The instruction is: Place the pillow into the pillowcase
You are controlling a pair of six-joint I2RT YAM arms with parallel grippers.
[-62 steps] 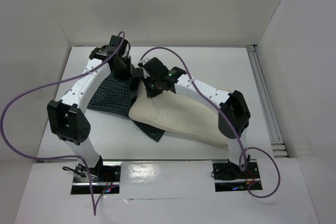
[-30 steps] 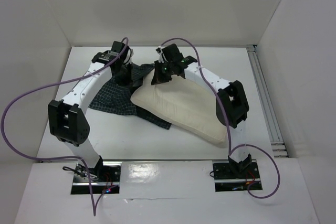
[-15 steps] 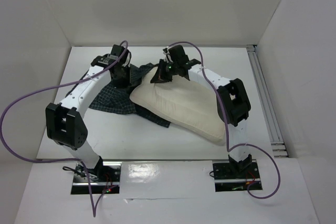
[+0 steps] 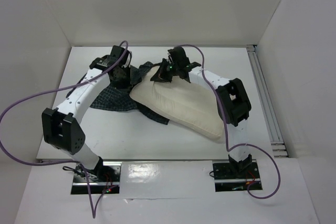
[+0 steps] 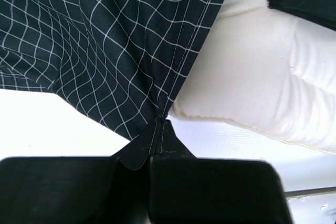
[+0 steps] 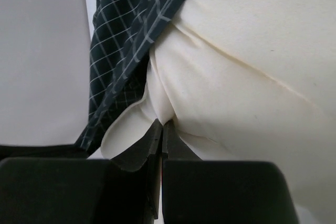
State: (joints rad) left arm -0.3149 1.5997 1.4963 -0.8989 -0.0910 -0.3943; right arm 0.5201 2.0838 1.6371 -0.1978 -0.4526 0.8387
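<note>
Your left claw [image 5: 161,123] is pinched tight on the edge of the pillowcase [image 5: 105,45], just beside the far corner of the pillow [image 5: 252,77]. Your right claw [image 6: 161,125] is also closed hard, gripping a bunched tuck of the pillow at that same far end. The pillow lies diagonally on the table [image 4: 121,135], almost all of it bare. The pillowcase sits crumpled to the left of the pillow and partly beneath its far end. By my reading you are at the start of insertion: fabric edge held, corner held, nothing inside yet. Next you need the mouth lifted open beside the pillow, then the gripped corner fed leftward into it. I cannot tell whether your left claw holds one layer or both.
</note>
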